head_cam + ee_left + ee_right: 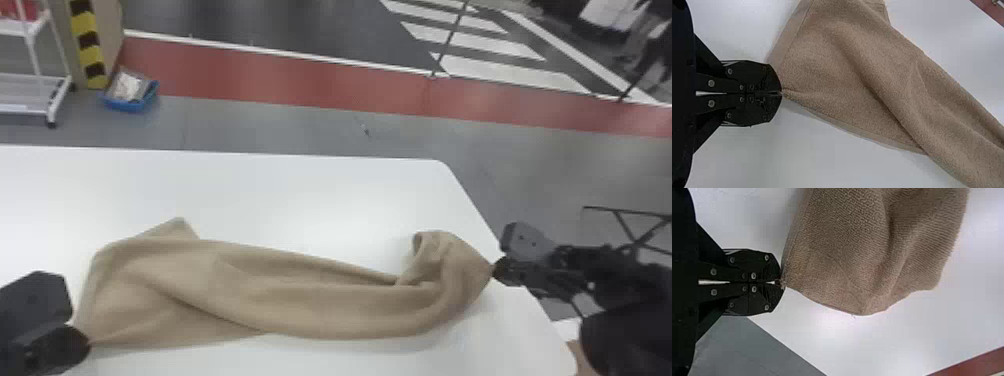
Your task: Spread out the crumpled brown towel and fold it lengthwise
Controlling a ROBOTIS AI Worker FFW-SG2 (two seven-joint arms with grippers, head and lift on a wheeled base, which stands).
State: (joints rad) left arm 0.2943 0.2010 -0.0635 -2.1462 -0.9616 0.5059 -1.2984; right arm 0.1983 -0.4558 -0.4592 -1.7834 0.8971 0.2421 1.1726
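Currently, my left gripper (782,93) and right gripper (782,283) are each clamped on a corner of the towel (310,290), stretched across the table (300,195). Spreading is partial: length drawn out, folds and a curled right end remaining; the lengthwise fold is yet to be made.

The towel (300,310) lies across the near part of the surface (310,195), between the left claw (90,343) at its near left corner and the right claw (494,273) at its right end. Beyond the surface, on the floor (280,127) at far left, a bin (129,106) stands right of a rack (60,90).
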